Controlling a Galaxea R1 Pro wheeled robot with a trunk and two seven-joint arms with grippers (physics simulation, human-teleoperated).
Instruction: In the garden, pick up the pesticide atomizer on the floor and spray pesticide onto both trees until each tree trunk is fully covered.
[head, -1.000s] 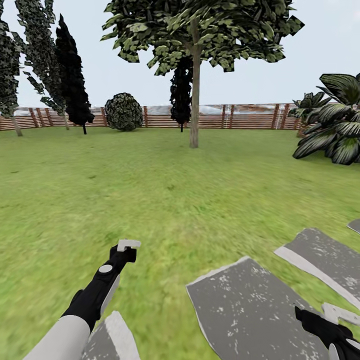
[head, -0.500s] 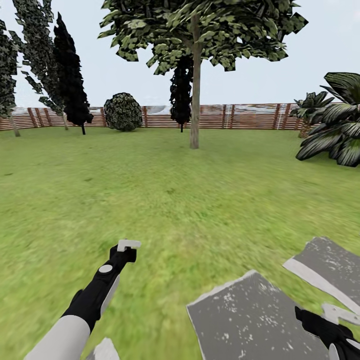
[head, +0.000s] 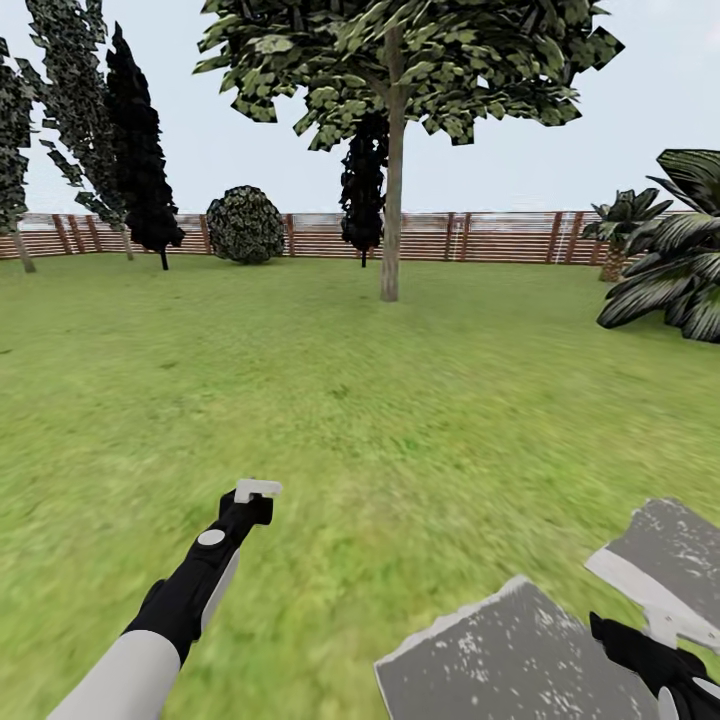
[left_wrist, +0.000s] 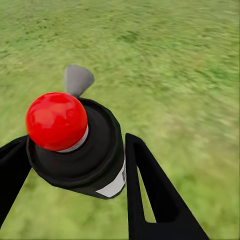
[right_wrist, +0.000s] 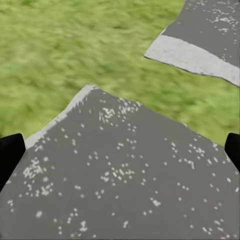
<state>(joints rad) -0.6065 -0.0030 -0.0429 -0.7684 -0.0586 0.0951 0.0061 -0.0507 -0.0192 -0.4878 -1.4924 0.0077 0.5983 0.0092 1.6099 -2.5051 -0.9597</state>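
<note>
Pesticide atomizer (left_wrist: 80, 145) sat pinched between the two black fingers of the left pincer (left_wrist: 75, 165), a black can with a red ball cap and a grey nozzle. In the left wrist view its long axis ran along the fingers, cap end outward, with the nozzle jutting ahead over the lawn (head: 350, 400); in the head view the left pincer (head: 255, 495) was held low and forward, pointing toward the tree trunk (head: 391, 200), which stood far ahead of it, before the wooden fence (head: 480, 236).

The step in hand looked like the approach to the first tree. To do it well, I judged the base should close in until the trunk stood just ahead of the left pincer, keeping the nozzle aimed at the bark and the can gripped firmly so it would not twist. Spraying from so far off would likely miss.

The right pincer (head: 660, 655) hung low over the grey paving slabs (right_wrist: 120, 170); its fingertips showed at opposite edges of the right wrist view, spread wide and holding nothing.
</note>
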